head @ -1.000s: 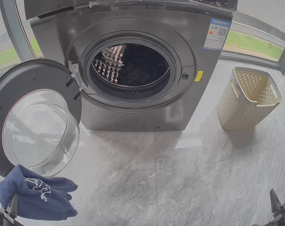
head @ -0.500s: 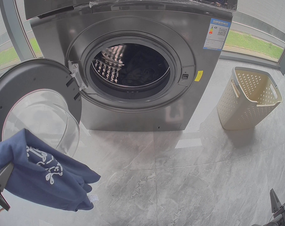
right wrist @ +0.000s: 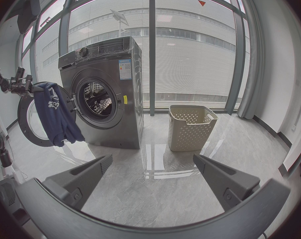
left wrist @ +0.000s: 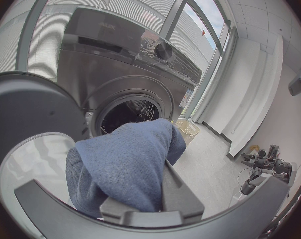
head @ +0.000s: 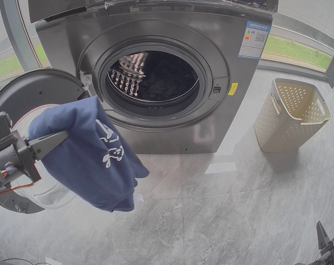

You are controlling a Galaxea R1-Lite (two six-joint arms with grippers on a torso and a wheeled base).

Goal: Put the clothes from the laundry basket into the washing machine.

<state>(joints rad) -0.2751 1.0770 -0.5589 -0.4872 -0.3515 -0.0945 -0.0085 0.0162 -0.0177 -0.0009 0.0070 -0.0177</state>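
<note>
My left claw [head: 62, 136] is pinched onto a dark blue fabric garment [head: 89, 155] with a white print. The cloth swallows one of the fingertips, so I cannot see exactly where they bite. In the left wrist view the fabric bulges up between the fingers [left wrist: 177, 191] and hides the lower part of the drum mouth behind it. The garment hangs clear of the grey marbled floor tiles [head: 218, 210], in front of the round glass-windowed door [head: 34, 89], which stands swung open. It is just beside the drum opening [head: 152, 80] of the grey metal front-loading washing machine [head: 226, 48], not inside it. A small white tag [head: 138, 198] shows at its lower hem.

Something dark lies deep in the drum, but I cannot make out what it is against the shadow.

The cream perforated plastic laundry basket [head: 292, 115] stands on the floor, well apart from the garment on the machine's other side. I see its inner walls, though its bottom is hard to judge from here.

My right claw [right wrist: 151, 158] is spread wide with nothing between its fingers, low over the floor. The head view cuts it off at the frame's corner.
</note>
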